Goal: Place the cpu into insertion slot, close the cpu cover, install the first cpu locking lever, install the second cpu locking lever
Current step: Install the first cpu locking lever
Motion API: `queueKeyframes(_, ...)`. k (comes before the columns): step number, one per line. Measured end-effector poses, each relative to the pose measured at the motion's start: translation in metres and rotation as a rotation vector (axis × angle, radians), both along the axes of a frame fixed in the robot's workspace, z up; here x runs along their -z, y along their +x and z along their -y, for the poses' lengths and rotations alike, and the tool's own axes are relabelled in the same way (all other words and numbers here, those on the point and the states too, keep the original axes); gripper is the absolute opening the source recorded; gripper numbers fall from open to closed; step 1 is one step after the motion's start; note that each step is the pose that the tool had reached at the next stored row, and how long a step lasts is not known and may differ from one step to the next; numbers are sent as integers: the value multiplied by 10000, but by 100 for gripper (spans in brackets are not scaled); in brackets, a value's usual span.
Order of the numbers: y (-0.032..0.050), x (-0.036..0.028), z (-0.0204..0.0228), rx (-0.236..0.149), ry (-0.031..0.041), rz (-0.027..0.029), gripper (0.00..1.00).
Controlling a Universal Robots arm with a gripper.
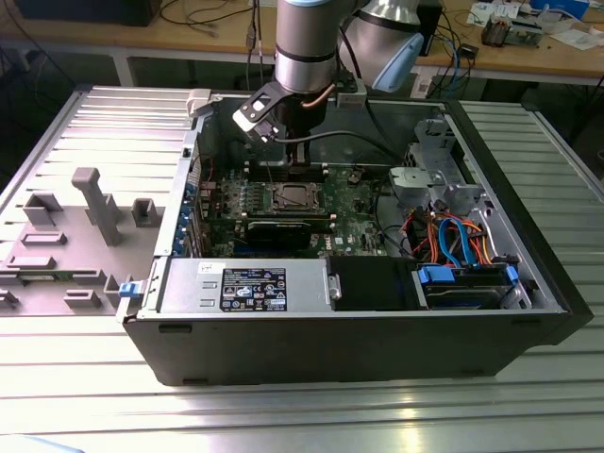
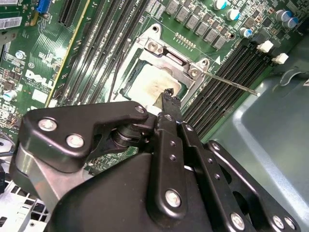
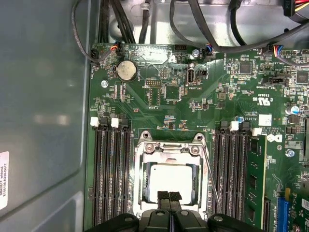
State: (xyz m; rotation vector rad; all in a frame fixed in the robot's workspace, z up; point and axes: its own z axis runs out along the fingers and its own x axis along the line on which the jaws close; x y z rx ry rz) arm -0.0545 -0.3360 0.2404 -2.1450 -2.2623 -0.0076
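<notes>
on the exterior view's left you have a grey fixture [image 1: 94, 203] with upright blocks on the ribbed metal table [image 1: 283, 415], just beside the open computer case [image 1: 359, 340]. moving right, the arm [image 1: 307, 42] reaches down into the case, above the green board. the gripper [image 3: 168, 197] hangs over the far edge of the insertion slot [image 1: 291, 198], its two fingertips [image 3: 163, 197] pressed together with nothing between them. in both wrist views you see the cpu [image 3: 171, 178] lying flat in that slot, its grey top stained. the cpu cover [image 3: 169, 151] is down around it, framing it through the window. a thin lever rod [image 3: 211, 179] stands off at an angle from the socket's side, over the memory slots [image 3: 231, 169]. on the exterior view's right sit the metal drive cage [image 1: 444, 160] and a tangle of blue and orange cables [image 1: 462, 236].
</notes>
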Motion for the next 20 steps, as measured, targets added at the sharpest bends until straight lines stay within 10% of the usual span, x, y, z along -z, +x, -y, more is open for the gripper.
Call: queueKeyframes(20, 0, 0, 0, -946, -1, 0, 11)
